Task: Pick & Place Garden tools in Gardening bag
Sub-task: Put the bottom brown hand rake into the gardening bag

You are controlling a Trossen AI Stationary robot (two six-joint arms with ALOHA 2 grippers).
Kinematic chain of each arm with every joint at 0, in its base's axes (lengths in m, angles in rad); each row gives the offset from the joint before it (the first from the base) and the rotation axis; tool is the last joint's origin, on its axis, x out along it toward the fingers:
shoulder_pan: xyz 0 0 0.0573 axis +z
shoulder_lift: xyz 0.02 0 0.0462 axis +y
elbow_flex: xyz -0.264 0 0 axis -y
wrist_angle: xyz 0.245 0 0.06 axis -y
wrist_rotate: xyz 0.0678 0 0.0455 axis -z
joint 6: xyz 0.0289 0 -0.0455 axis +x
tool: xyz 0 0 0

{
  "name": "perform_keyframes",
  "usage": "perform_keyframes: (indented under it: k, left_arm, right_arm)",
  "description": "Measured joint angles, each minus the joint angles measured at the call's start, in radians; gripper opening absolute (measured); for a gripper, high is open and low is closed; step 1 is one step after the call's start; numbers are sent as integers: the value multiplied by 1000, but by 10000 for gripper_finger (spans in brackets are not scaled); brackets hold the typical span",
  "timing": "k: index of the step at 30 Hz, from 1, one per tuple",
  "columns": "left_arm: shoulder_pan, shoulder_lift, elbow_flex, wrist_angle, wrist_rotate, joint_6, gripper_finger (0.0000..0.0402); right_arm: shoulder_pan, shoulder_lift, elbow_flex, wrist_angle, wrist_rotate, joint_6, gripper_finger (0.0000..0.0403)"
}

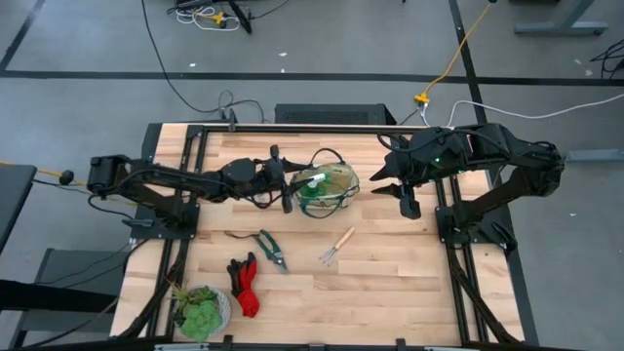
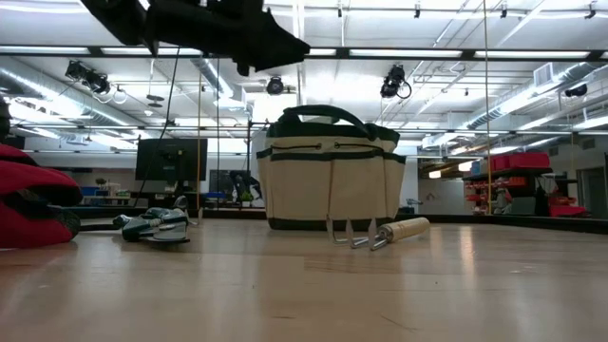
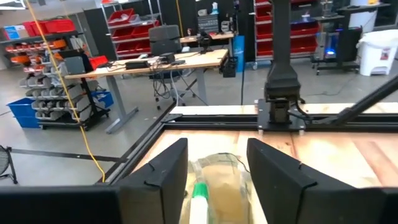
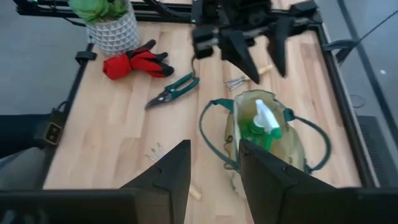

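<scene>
Wooden tabletop carries shears, gloves and hand fork. Gardening bag half hides a green-and-white piece. Left gripper and right gripper both hover open, empty.

Likely a workshop or robotics lab: red parts bins on shelving, workbenches, exposed ceiling ducts.
</scene>
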Motion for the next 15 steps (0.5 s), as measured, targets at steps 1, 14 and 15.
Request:
perform_keyframes:
  k: [1, 14, 15]
  left_arm:
    - [-4, -14, 0, -11, 0, 0, 162]
    - [-50, -130, 0, -136, -1, -1, 126]
    - [-53, -132, 0, -143, -1, -1, 126]
  right_arm:
    - [0, 0, 0, 0, 6, -6, 135]
    - [18, 0, 0, 1, 55, -43, 135]
    - [23, 0, 0, 1, 66, -45, 135]
